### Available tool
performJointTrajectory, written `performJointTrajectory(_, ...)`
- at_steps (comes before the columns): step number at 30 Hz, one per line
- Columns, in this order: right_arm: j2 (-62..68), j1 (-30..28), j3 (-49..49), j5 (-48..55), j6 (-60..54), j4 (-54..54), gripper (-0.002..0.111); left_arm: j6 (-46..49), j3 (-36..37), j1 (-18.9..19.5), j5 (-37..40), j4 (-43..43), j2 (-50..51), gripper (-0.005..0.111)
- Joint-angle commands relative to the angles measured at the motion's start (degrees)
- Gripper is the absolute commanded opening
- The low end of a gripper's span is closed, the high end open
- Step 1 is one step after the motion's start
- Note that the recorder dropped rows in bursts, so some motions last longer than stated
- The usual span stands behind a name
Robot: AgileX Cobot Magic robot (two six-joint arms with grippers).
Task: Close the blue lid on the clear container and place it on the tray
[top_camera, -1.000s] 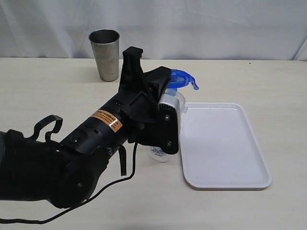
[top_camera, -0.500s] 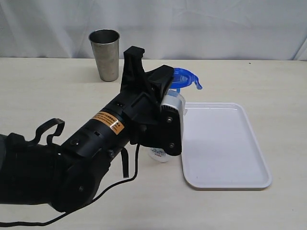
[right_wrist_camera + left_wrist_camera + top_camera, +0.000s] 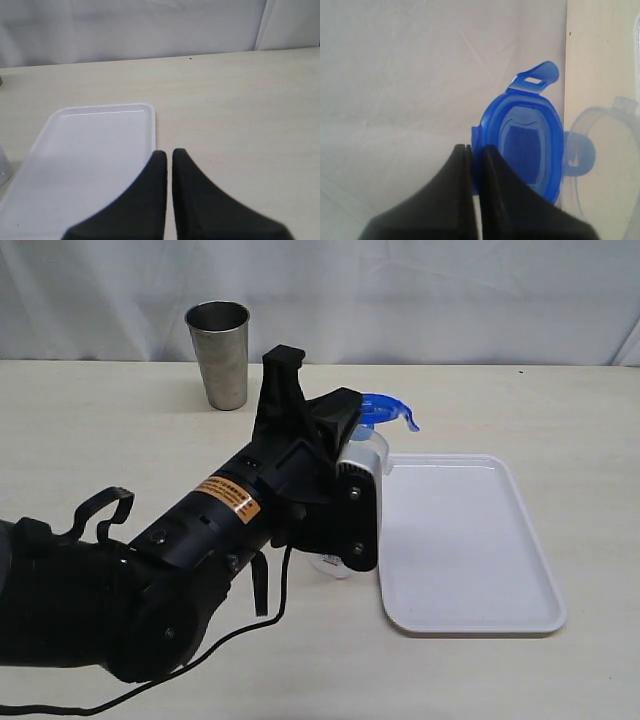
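Blue lid (image 3: 530,145) lies just beyond closed left jaws.

A tall grey stainless-steel cup (image 3: 220,352) stands upright at the back of the pale wood-grain table (image 3: 90,440), open mouth up, right before the creased white cloth backdrop (image 3: 450,290). Over to the right, a tiny dark speck (image 3: 520,371) dots the tabletop.

My left arm (image 3: 230,510) blocks the clear container's (image 3: 368,452) left side. Over the tray (image 3: 460,540), to the right, passage is open.
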Motion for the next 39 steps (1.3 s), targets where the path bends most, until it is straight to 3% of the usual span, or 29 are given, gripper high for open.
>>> performJointTrajectory(1,-0.22,0.07,0.09,-0.19,-0.03,-0.07,0.004,-0.34,0.1,-0.14,2.68,-1.92,-0.22,0.0)
performJointTrajectory(10,-0.22,0.07,0.09,-0.19,-0.03,-0.07,0.004,-0.34,0.1,-0.14,3.61,-2.01,-0.22,0.0)
performJointTrajectory(16,-0.22,0.07,0.09,-0.19,-0.03,-0.07,0.004,1.82,0.1,-3.46,2.32,-4.85,-0.22,0.0)
performJointTrajectory(39,-0.22,0.07,0.09,-0.19,-0.03,-0.07,0.004,1.82,0.1,-3.46,5.46,-9.69,-0.22,0.0)
